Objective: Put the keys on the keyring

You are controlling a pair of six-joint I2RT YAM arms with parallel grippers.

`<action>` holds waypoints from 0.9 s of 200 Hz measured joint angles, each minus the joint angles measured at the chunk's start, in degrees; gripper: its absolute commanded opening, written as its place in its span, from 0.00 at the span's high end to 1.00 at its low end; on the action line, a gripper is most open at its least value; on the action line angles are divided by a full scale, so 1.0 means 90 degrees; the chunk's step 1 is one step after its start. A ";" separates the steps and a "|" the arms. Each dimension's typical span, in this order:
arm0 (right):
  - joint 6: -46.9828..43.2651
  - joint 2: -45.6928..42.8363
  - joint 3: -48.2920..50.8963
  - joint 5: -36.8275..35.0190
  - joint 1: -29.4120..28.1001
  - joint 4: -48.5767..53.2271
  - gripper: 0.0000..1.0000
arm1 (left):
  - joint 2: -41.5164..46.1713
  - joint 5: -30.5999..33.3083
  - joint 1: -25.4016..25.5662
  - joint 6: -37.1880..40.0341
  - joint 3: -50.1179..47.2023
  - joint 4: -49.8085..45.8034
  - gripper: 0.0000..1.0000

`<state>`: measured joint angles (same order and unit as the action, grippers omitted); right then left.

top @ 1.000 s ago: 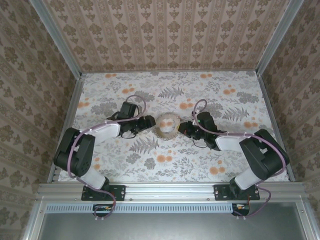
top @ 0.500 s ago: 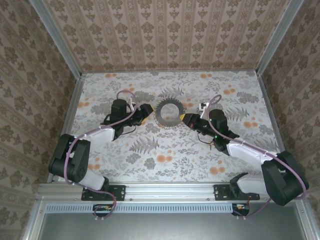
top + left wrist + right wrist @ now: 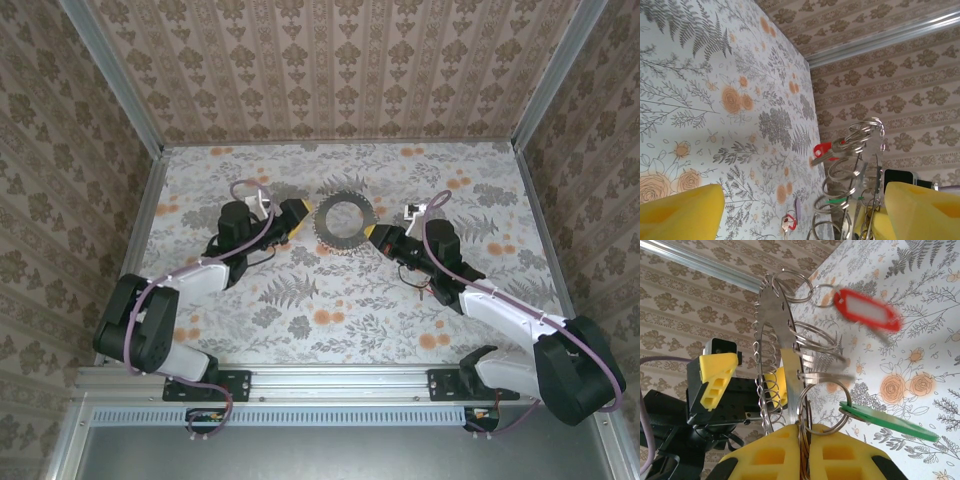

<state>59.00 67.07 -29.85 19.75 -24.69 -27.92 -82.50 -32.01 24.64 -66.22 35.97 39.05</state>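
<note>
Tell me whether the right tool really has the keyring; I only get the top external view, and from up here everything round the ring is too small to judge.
Observer: Yes. In the right wrist view the right tool is shut on the keyring at its rim, and the ring is seen edge-on.
Operator: And the left tool?
Observer: In the left wrist view the left tool is open, its pads wide apart, with the ring ahead of the gap.
Operator: Is anything on the ring?
Observer: A red tag and a green tag hang from it.
</note>
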 measured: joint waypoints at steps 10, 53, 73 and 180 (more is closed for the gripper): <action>0.0000 -0.0007 0.0000 0.0000 0.0000 0.0007 0.90 | 0.0090 0.0066 0.0002 0.0002 -0.0022 -0.0019 0.13; 0.0000 -0.0024 0.0000 0.0019 0.0000 0.0010 0.90 | 0.0104 -0.0090 0.0102 0.0102 0.0126 -0.0029 0.19; 0.0005 -0.0024 -0.0024 0.0056 0.0000 0.0022 0.90 | -0.0104 -0.0338 0.0301 0.0141 0.0364 0.0012 0.24; 0.0022 -0.0032 -0.0168 0.0189 0.0000 0.0104 0.89 | -0.0449 -0.0809 0.0491 0.0024 0.0593 0.0284 0.56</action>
<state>59.20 66.78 -31.35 21.45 -24.69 -26.98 -86.54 -39.29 29.06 -66.00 41.30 41.60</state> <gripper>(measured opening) 0.110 0.478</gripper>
